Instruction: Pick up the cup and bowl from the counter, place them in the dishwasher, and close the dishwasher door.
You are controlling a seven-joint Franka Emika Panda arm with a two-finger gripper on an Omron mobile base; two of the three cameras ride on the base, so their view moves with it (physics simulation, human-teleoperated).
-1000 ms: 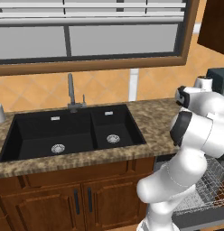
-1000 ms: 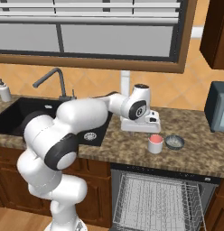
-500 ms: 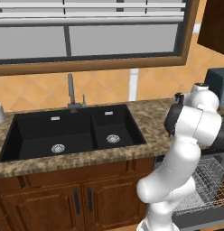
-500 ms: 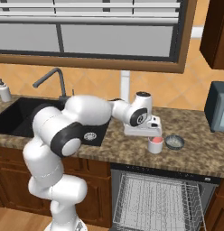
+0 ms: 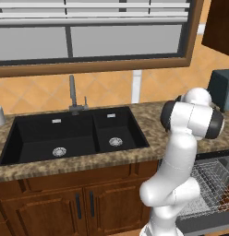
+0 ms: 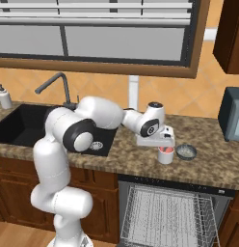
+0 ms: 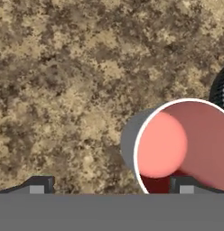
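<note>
1. Speckled brown granite is what we see running along the counter (image 6: 140,166), under a wide window, with reddish-brown cabinets below.
2. We find the cup (image 6: 165,155) upright on that counter, to the right of the black sink (image 6: 25,126); its outside is white and its inside reddish-pink, as the hand view (image 7: 186,146) shows from straight above.
3. We see the bowl (image 6: 185,152) just beside the cup on its right, small and grey, also on the granite.
4. We see the gripper (image 7: 109,185) directly over the cup with its jaws spread wide; one finger tip sits above bare granite, the other over the cup's open mouth, and nothing is pinched between them.
5. We see the dishwasher (image 6: 172,217) under the counter below the cup and bowl, standing open with its pale wire rack (image 6: 165,212) drawn out.
6. We note a dark grey toaster (image 6: 232,113) further right on the counter, and a soap bottle (image 6: 4,96) at the far left.
</note>
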